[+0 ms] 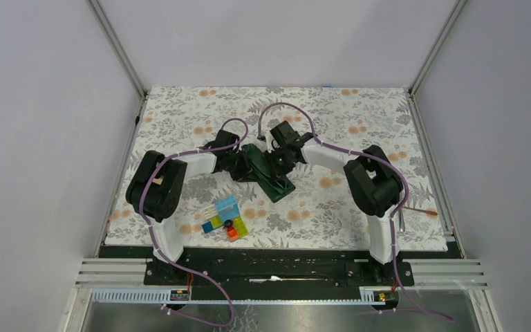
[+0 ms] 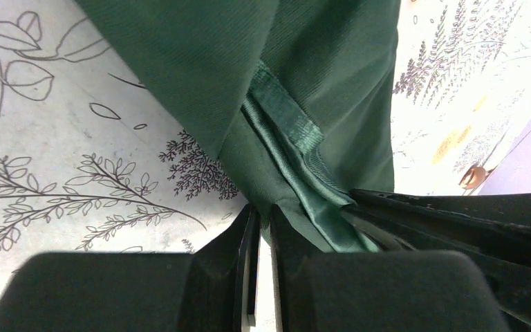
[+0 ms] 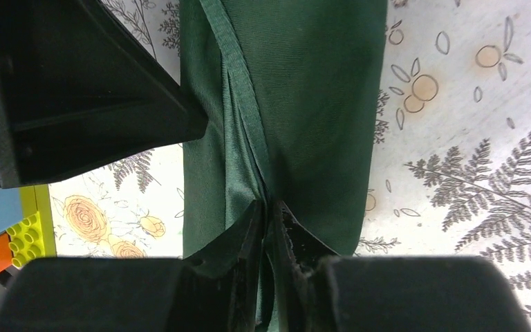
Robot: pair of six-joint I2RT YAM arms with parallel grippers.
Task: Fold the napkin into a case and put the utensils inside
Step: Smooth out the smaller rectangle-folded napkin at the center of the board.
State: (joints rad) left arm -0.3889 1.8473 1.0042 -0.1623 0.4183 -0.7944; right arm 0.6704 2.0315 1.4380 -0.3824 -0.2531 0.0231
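Observation:
The dark green napkin [image 1: 268, 173] lies folded into a narrow strip in the middle of the floral cloth. My left gripper [image 1: 239, 164] meets it from the left. In the left wrist view its jaws [image 2: 263, 218] stand nearly together, pinching a fold of the napkin [image 2: 297, 76] at their tips. My right gripper [image 1: 277, 158] comes from the right. Its jaws [image 3: 268, 211] are shut on a hemmed fold of the napkin [image 3: 304, 104]. The copper spoon [image 1: 422, 209] and the thin silver utensil [image 1: 401, 221] lie at the table's right edge, behind the right arm.
A cluster of colourful plastic blocks [image 1: 222, 220] sits near the front, left of centre, and shows at the lower left of the right wrist view [image 3: 14, 242]. The floral covering [image 1: 359, 111] ends at metal rails on both sides.

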